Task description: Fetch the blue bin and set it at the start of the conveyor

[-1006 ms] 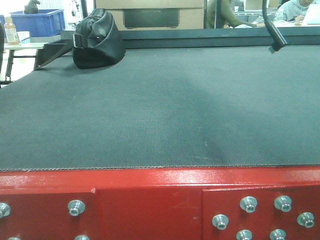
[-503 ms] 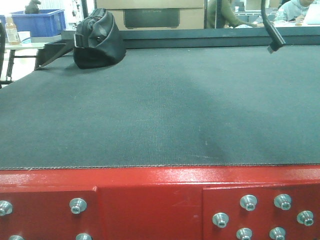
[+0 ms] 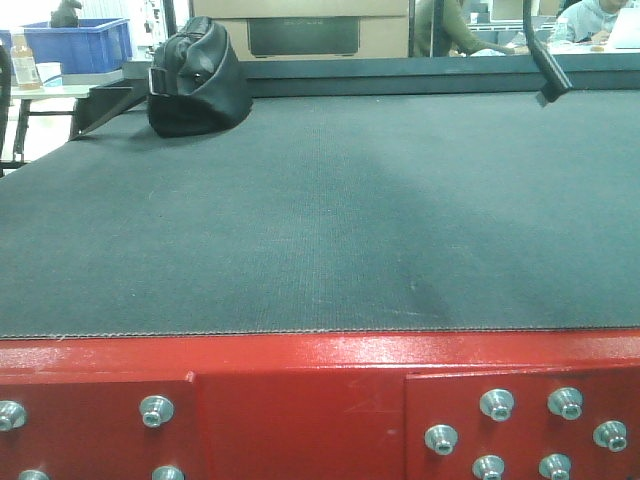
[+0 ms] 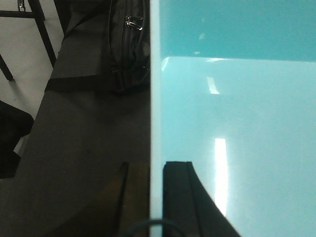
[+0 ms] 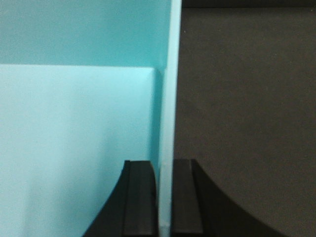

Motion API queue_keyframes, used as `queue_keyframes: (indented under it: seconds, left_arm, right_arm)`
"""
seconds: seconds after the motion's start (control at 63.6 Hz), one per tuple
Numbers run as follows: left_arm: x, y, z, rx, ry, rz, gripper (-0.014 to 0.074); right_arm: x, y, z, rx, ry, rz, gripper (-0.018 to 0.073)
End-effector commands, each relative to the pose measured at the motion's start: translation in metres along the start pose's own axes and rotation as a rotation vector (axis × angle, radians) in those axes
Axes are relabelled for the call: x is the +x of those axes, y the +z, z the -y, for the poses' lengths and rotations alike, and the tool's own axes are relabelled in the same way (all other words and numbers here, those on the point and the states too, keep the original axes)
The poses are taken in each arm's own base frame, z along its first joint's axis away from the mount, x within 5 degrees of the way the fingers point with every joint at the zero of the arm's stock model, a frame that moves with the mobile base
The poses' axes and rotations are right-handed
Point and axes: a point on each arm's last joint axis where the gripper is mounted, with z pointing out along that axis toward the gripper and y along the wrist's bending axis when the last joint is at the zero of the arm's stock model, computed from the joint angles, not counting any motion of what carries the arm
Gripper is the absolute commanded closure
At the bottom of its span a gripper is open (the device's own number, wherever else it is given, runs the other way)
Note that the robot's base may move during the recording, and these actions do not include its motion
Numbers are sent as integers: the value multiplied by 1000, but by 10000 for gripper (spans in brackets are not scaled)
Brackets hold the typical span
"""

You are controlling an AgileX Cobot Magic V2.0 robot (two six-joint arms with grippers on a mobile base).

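Note:
The blue bin (image 4: pixel 237 123) is a pale cyan tub that fills both wrist views; it does not show in the front view. My left gripper (image 4: pixel 155 168) is shut on its left rim, one finger inside and one outside. My right gripper (image 5: pixel 166 165) is shut on its right rim (image 5: pixel 168 98) the same way. The black belt lies under the bin in both wrist views (image 4: pixel 89 138) (image 5: pixel 237 98). In the front view the conveyor start shows as the belt (image 3: pixel 320 200) and its red bolted frame (image 3: pixel 300 370) close in front.
A black bag (image 3: pixel 195 80) lies on the belt at the far left, also in the left wrist view (image 4: pixel 129 44). A black cable (image 3: pixel 548 70) hangs at the upper right. A dark blue bin (image 3: pixel 85 42), a bottle (image 3: pixel 22 62) and a cardboard box (image 3: pixel 300 25) stand beyond.
The front view has shifted slightly: the red frame edge and bolts sit a little higher in the picture. Nothing on the belt has moved.

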Motion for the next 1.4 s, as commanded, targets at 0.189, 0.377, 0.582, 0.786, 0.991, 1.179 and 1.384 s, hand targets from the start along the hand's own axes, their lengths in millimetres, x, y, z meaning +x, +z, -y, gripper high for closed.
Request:
queue_keyframes:
  seconds: [0.189, 0.377, 0.582, 0.786, 0.991, 1.179, 1.384]
  left_arm:
    - [2, 0, 17, 140, -73, -23, 708]
    - [21, 35, 27, 106, -55, -145, 708]
    - [46, 75, 36, 114, -48, -198, 708]
    - [81, 115, 47, 138, -33, -241, 708]
    - [107, 146, 53, 128, -40, -296, 708]
    - [126, 166, 56, 107, -24, -357, 708]
    - [133, 171, 56, 90, -15, -396, 704]
  right_arm:
    - [-2, 2, -6, -39, -4, 26, 722]
    - [14, 41, -18, -63, -21, -26, 722]
    - [47, 87, -13, -114, 31, -106, 722]
    - [81, 126, 2, -102, 44, -123, 722]
    - [112, 153, 0, -126, 29, -123, 722]
    - [129, 178, -2, -114, 21, -172, 722]
    - [131, 185, -1, -114, 25, -168, 651]
